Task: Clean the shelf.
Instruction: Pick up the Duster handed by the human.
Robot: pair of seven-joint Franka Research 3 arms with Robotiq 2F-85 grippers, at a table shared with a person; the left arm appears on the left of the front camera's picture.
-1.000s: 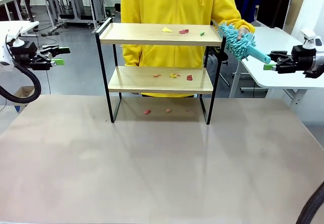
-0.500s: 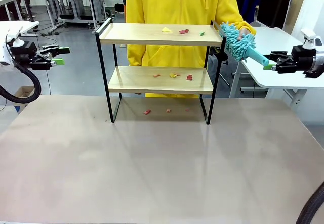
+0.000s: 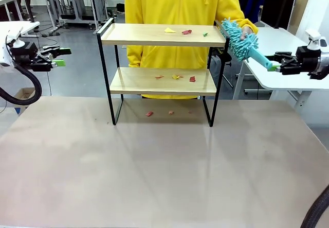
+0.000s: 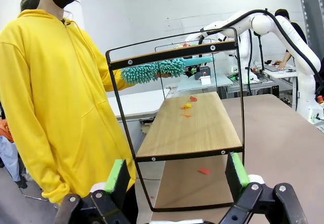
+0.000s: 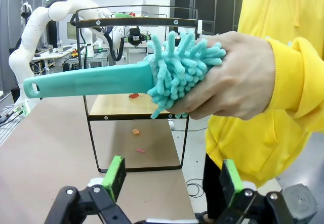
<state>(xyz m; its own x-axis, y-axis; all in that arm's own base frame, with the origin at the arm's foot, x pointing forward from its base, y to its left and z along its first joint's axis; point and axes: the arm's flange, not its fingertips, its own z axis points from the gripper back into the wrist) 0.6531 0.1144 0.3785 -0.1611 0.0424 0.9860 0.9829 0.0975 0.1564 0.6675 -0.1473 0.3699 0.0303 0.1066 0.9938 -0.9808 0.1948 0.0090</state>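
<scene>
Front cam sits on my side, looking across the desk (image 3: 164,161) at the shelf (image 3: 154,35), mid range. Left wrist cam sights it end-on from the left; right wrist cam from the right, close on the duster (image 5: 126,77) (all three share the shelf).

The shelf (image 3: 139,34) has pale wooden boards in a black frame. Red, yellow, green and orange scraps (image 3: 186,32) dot it. The duster (image 3: 240,39) is teal, the person's hoodie (image 3: 180,1) bright yellow, the worktop (image 3: 154,171) matte beige.
</scene>
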